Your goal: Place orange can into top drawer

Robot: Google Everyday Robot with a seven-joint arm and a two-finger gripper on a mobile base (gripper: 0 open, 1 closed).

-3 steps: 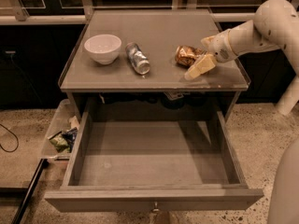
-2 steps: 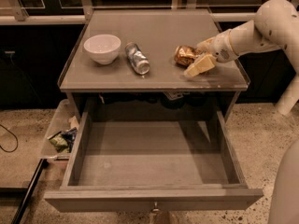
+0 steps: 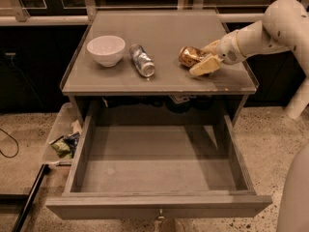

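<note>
My gripper (image 3: 200, 59) is at the orange can (image 3: 189, 55), lying sideways on the tabletop (image 3: 164, 33); whether I've clamped it I cannot tell; a weak hold could let it roll off, missing the open top drawer (image 3: 154, 168) below

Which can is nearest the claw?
The orange can, right at the claw; the silver can lies apart, beside the bowl.

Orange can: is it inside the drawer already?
No, the orange can lies on the tabletop at the gripper, above the open top drawer.
</note>
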